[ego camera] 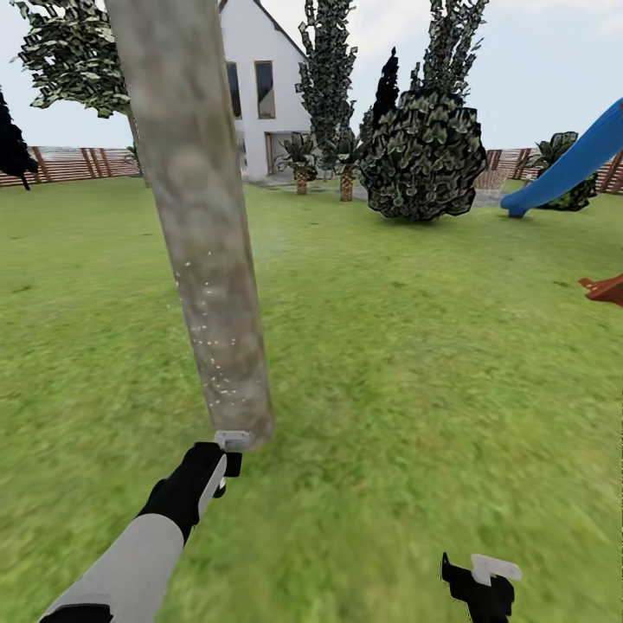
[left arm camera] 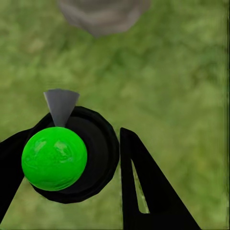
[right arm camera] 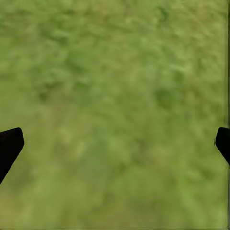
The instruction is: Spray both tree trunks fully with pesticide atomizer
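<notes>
Tree trunk [ego camera: 203, 251] rises thick and pale grey-beige from the lawn [ego camera: 415, 363], tilting slightly across the head view, its lower stretch speckled with fine white dots. Left gripper [ego camera: 221, 474] sits just at the trunk's foot, fingers closed around the pesticide atomizer [ego camera: 232, 440] — its pale grey head stops short of the bark. From the left wrist, the atomizer [left arm camera: 69, 155] reads as a round black body with a bright green cap facing the camera and a grey nozzle aimed toward the trunk base [left arm camera: 103, 14]; black fingers [left arm camera: 148, 187] flank it. Right gripper [ego camera: 484, 581] hangs well off to the trunk's right, low over grass, holding nothing; in the right wrist view its fingertips [right arm camera: 9, 146] stand spread wide apart. Beyond the trunk: white house [ego camera: 260, 86], brown slat fence [ego camera: 69, 163], a rounded dark bush [ego camera: 424, 156], a blue slide [ego camera: 575, 164].
</notes>
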Controlling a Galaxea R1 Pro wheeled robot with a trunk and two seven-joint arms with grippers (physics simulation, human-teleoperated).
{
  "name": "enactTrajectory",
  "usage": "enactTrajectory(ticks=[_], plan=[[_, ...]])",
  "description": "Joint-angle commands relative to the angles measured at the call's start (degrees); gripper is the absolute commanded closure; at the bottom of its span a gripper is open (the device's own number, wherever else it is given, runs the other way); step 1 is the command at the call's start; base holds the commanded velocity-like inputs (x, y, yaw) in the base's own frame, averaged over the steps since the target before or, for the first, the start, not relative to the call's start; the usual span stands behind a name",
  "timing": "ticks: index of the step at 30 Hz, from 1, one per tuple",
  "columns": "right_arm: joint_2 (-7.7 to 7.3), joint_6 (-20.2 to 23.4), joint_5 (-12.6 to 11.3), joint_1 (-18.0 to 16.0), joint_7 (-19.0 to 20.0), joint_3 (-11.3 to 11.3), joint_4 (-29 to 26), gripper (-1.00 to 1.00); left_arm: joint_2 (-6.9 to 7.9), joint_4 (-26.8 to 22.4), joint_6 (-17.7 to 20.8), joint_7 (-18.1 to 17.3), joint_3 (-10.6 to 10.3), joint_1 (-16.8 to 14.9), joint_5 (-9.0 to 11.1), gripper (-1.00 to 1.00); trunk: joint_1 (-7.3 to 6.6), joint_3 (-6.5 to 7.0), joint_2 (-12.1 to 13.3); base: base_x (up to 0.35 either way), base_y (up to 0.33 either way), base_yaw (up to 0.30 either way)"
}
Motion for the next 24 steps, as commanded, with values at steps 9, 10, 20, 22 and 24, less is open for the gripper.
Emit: enactTrajectory(ticks=[9,10,20,22,24], plan=[[0.00,0.0,0.0,0.0,0.0,0.0,0.0,-1.00,0.00,0.0,0.0,0.0,0.0,0.0,0.0,1.00,0.00,0.00,0.0,0.125,-0.268,0.038],[0.00,0.0,0.0,0.0,0.0,0.0,0.0,-1.00,0.00,0.0,0.0,0.0,0.0,0.0,0.0,1.00,0.00,0.00,0.0,0.118,-0.268,0.244],[0.00,0.0,0.0,0.0,0.0,0.0,0.0,-1.00,0.00,0.0,0.0,0.0,0.0,0.0,0.0,1.00,0.00,0.00,0.0,0.118,-0.268,0.274],[0.00,0.0,0.0,0.0,0.0,0.0,0.0,-1.00,0.00,0.0,0.0,0.0,0.0,0.0,0.0,1.00,0.00,0.00,0.0,0.103,-0.268,0.260],[0.00,0.0,0.0,0.0,0.0,0.0,0.0,-1.00,0.00,-0.1,0.0,0.0,0.0,0.0,0.0,1.00,0.00,0.00,0.0,0.030,-0.272,0.156]])
